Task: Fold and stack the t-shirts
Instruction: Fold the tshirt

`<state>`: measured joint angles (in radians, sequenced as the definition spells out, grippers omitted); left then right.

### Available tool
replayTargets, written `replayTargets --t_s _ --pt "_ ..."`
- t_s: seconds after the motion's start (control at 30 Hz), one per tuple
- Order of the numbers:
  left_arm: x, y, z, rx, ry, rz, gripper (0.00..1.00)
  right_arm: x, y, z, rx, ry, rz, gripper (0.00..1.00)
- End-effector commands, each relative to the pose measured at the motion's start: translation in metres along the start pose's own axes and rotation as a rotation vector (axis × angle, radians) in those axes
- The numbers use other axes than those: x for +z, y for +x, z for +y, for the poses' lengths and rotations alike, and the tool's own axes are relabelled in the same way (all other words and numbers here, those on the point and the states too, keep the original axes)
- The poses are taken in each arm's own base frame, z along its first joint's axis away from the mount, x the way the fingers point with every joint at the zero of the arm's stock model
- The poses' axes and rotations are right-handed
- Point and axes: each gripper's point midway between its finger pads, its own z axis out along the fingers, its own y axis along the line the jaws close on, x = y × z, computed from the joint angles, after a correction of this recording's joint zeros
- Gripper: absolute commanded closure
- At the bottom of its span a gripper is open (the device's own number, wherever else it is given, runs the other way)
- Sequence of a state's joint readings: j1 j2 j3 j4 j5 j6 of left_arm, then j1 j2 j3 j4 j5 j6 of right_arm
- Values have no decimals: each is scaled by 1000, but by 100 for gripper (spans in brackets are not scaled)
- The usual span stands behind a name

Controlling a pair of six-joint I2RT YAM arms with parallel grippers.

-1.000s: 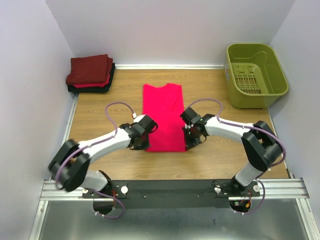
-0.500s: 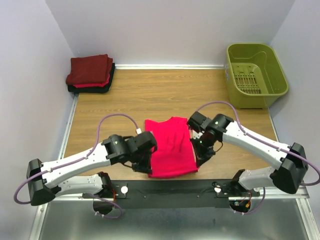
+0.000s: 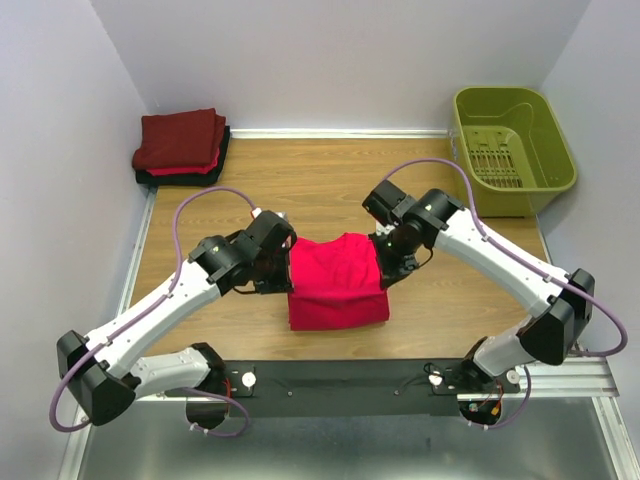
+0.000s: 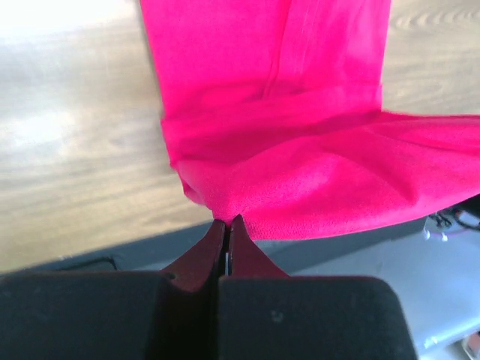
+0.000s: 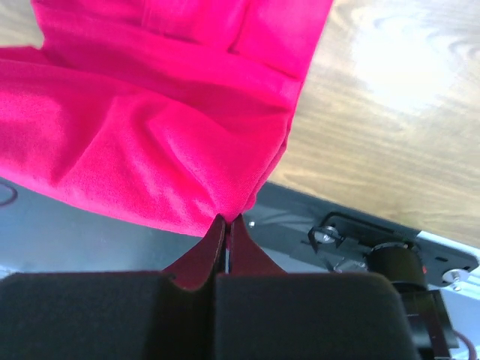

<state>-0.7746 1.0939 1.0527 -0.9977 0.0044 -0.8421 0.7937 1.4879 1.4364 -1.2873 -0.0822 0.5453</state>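
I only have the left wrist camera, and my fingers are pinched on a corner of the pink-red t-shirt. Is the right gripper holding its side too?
Observer: Yes. In the right wrist view, the right gripper is shut on the opposite edge of the pink-red t-shirt.
Operator: How does the shirt lie overall?
Observer: From above, it is doubled over itself, toward the near edge of the table.
Operator: Where do finished ones go?
Observer: The stack of folded t-shirts, dark maroon on top, sits at the table's far left corner.
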Motion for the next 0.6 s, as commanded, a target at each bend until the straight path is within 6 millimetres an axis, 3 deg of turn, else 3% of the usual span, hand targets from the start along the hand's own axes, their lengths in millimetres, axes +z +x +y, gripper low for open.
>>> replayTargets --t_s 0.0,0.33,0.57 --pt "-1 -37 -3 42 -2 -115 100 -6 -20 -9 3 46 -37 99" --pt "10 -79 -4 60 5 -191 100 -8 -61 -24 28 65 -87 99" --pt "24 -110 -2 63 1 -248 100 5 -86 -34 50 55 -107 99"
